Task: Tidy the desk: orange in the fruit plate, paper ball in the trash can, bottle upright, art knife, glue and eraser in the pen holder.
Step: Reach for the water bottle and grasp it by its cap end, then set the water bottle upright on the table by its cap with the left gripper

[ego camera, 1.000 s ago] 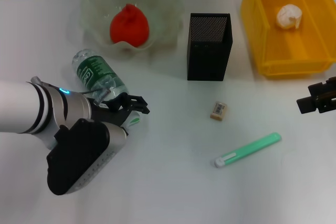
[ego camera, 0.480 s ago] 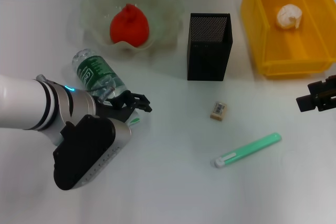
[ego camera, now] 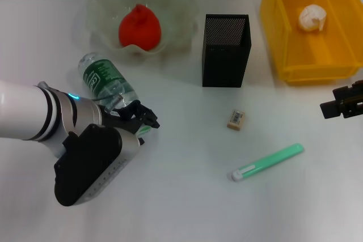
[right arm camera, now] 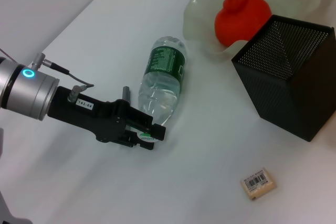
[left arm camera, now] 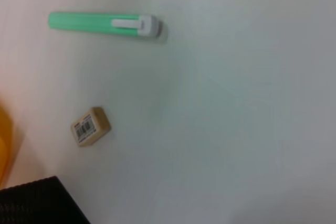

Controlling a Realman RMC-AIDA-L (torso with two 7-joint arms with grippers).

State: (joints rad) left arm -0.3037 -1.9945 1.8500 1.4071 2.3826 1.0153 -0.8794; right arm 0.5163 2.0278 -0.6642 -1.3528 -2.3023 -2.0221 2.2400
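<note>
The bottle [ego camera: 108, 84] is seen in the head view lying on its side on the counter [ego camera: 187, 196] below the fruit plate [ego camera: 142, 9], the left hand closing at its cap end, while the right hand [ego camera: 343, 106] is parked at the right edge, its opening not discernible. In the left wrist view the eraser [left arm camera: 91, 126], a green stick [left arm camera: 102, 23] and parts of the pen holder and the yellow bin are shown. In the right wrist view the black fingers [right arm camera: 149, 129] are closing at the bottle's cap.

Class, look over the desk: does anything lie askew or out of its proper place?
The bottle lies on its side near the fruit plate, with the left gripper at its cap end. The eraser and a green stick lie loose on the desk, outside the pen holder.
</note>
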